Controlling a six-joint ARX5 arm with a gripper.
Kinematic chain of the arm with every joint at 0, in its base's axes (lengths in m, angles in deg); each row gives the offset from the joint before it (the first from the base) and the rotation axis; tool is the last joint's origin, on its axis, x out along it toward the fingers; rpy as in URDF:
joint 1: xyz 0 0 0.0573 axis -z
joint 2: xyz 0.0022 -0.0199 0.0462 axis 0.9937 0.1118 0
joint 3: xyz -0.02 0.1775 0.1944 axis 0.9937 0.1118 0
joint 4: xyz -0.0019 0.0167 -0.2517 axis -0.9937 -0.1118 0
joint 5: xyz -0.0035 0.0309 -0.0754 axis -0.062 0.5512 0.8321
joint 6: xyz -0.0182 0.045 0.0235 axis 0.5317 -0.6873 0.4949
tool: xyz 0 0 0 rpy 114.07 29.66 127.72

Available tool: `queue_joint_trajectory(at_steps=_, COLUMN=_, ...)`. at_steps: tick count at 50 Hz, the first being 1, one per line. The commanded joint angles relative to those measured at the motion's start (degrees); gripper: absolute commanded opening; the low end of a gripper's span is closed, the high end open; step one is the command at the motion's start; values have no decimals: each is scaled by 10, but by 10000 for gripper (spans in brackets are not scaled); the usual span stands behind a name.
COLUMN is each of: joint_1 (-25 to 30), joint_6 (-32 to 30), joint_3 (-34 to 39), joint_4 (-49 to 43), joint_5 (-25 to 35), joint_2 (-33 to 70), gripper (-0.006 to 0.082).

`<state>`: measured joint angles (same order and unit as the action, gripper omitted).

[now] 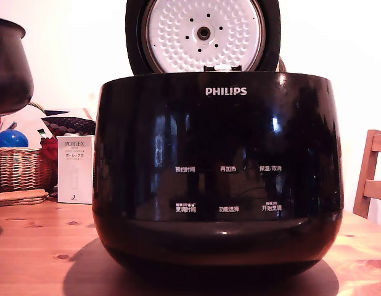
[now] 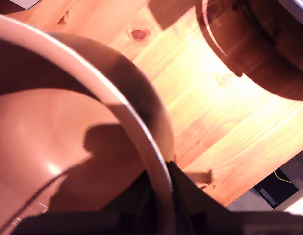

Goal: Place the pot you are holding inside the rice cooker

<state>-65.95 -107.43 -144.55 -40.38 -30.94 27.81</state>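
Glossy black PHILIPS rice cooker (image 1: 218,179), lid raised, on our tabletop (image 1: 36,246) | we read PORLEX on a white box (image 1: 75,169) | our gripper (image 2: 164,196) clamps the pot (image 1: 10,65) rim, aloft at the exterior view's left

Bright backlight washes the wall white in the exterior view; the glossy black rounded rice cooker (image 1: 218,179) shows glare streaks. The wrist view is warm, overexposed, softly blurred, with hard shadows across the pale wooden worktop (image 2: 230,122).
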Motion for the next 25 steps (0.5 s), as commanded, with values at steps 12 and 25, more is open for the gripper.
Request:
queue_joint_trajectory(at_steps=12, joint_1=0, joint_6=-1, joint_3=-9, joint_4=12, joint_5=-4, joint_2=-10, gripper=-21)
queue_joint_trajectory(at_steps=25, joint_1=4, joint_6=-1, joint_3=-9, joint_4=13, joint_5=5, joint_2=-10, gripper=-21)
